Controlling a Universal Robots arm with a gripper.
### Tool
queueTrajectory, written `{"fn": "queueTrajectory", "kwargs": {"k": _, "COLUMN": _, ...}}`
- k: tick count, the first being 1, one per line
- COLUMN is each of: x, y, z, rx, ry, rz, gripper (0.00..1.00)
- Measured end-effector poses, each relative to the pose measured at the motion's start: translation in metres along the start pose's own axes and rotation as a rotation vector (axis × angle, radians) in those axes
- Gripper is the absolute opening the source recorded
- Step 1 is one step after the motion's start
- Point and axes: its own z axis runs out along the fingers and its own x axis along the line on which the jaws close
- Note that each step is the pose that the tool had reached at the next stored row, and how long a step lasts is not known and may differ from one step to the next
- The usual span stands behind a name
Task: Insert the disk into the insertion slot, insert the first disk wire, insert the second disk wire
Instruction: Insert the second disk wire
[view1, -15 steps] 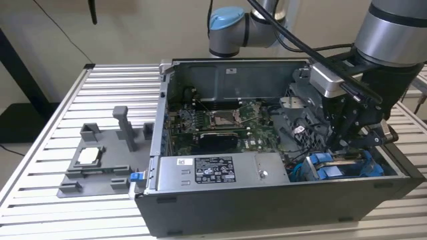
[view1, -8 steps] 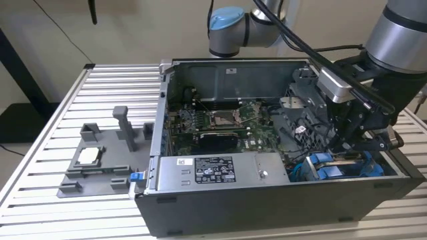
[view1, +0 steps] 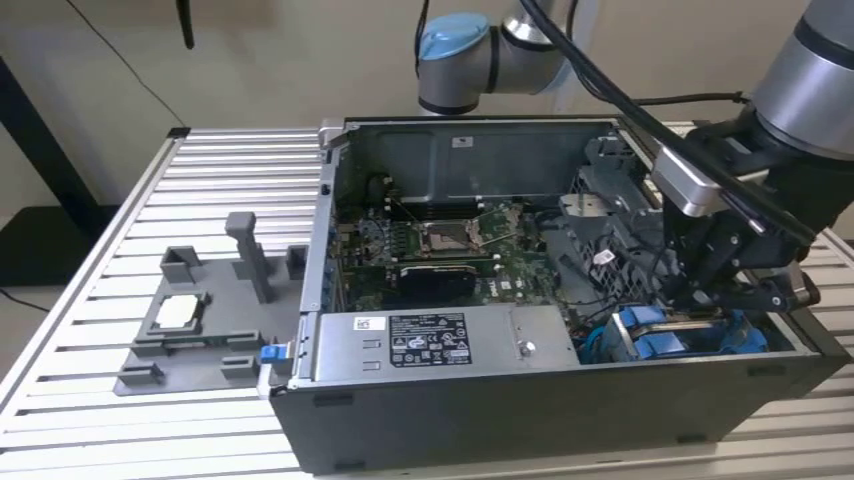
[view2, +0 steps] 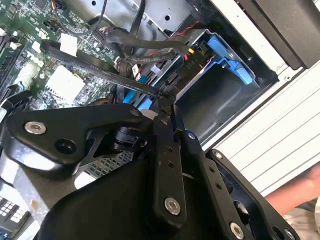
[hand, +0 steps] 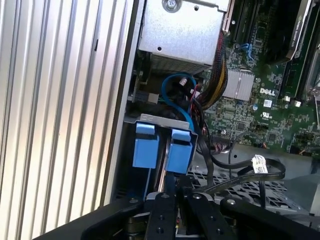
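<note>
In the exterior view the claw (view1: 710, 300) hangs low inside the black computer case (view1: 561, 400), at the corner toward that view's right, directly above the blue tabs of the insertion slot (view1: 687, 335); the green motherboard (view1: 447, 245) lies well off to the claw's far side, toward that view's left. The disk itself I cannot make out for certain beneath the claw. In the second wrist view the two black fingers (view2: 165, 150) stand close together, tips pinched around a thin dark cable (view2: 100, 70) just ahead of them, with the grey bay wall and a blue tab (view2: 230, 60) beyond the tips. In the first wrist view the fingertips (hand: 170, 182) sit just behind two blue carrier tabs (hand: 162, 150), a blue wire (hand: 175, 92) looping farther ahead. Judging from this, a wire is being seated: best to keep the connector square to its port, press straight in, and avoid snagging the neighbouring cable bundle.
</note>
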Motion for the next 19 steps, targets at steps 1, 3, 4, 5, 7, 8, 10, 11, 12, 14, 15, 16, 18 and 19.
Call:
{"fn": "queueTrajectory", "kwargs": {"k": 1, "x": 0.0006, "y": -0.0003, "z": 0.0003, "rx": 0.0003, "ry": -0.0047, "rz": 0.000, "gripper": 0.16}}
{"fn": "queueTrajectory", "kwargs": {"k": 3, "x": 0.0010, "y": -0.0004, "z": 0.0019, "rx": 0.0029, "ry": -0.0181, "rz": 0.011, "gripper": 0.16}}
{"fn": "queueTrajectory", "kwargs": {"k": 4, "x": 0.0010, "y": -0.0004, "z": 0.0025, "rx": 0.0045, "ry": -0.0206, "rz": 0.022, "gripper": 0.16}}
{"fn": "queueTrajectory", "kwargs": {"k": 5, "x": 0.0010, "y": -0.0005, "z": 0.0027, "rx": 0.0054, "ry": -0.0209, "rz": 0.031, "gripper": 0.16}}
{"fn": "queueTrajectory", "kwargs": {"k": 7, "x": 0.0018, "y": -0.0014, "z": 0.0029, "rx": -0.0025, "ry": -0.0222, "rz": 0.035, "gripper": 0.16}}
{"fn": "queueTrajectory", "kwargs": {"k": 8, "x": 0.0023, "y": -0.0031, "z": 0.0032, "rx": -0.0091, "ry": -0.0233, "rz": 0.035, "gripper": 0.16}}
{"fn": "queueTrajectory", "kwargs": {"k": 10, "x": 0.0037, "y": -0.0083, "z": 0.0039, "rx": -0.0213, "ry": -0.0256, "rz": 0.037, "gripper": 0.16}}
{"fn": "queueTrajectory", "kwargs": {"k": 11, "x": 0.0043, "y": -0.0105, "z": 0.0043, "rx": -0.0264, "ry": -0.0266, "rz": 0.037, "gripper": 0.16}}
{"fn": "queueTrajectory", "kwargs": {"k": 12, "x": 0.0048, "y": -0.0123, "z": 0.0048, "rx": -0.0301, "ry": -0.0277, "rz": 0.038, "gripper": 0.16}}
{"fn": "queueTrajectory", "kwargs": {"k": 14, "x": 0.0049, "y": -0.0125, "z": 0.0062, "rx": -0.0349, "ry": -0.0297, "rz": 0.043, "gripper": 0.16}}
{"fn": "queueTrajectory", "kwargs": {"k": 15, "x": 0.0050, "y": -0.0124, "z": 0.0067, "rx": -0.0365, "ry": -0.0299, "rz": 0.050, "gripper": 0.16}}
{"fn": "queueTrajectory", "kwargs": {"k": 16, "x": 0.0051, "y": -0.0124, "z": 0.0074, "rx": -0.0364, "ry": -0.0306, "rz": 0.060, "gripper": 0.16}}
{"fn": "queueTrajectory", "kwargs": {"k": 18, "x": 0.0052, "y": -0.0125, "z": 0.0080, "rx": -0.0342, "ry": -0.0335, "rz": 0.078, "gripper": 0.16}}
{"fn": "queueTrajectory", "kwargs": {"k": 19, "x": 0.0052, "y": -0.0125, "z": 0.0083, "rx": -0.0327, "ry": -0.0362, "rz": 0.088, "gripper": 0.16}}
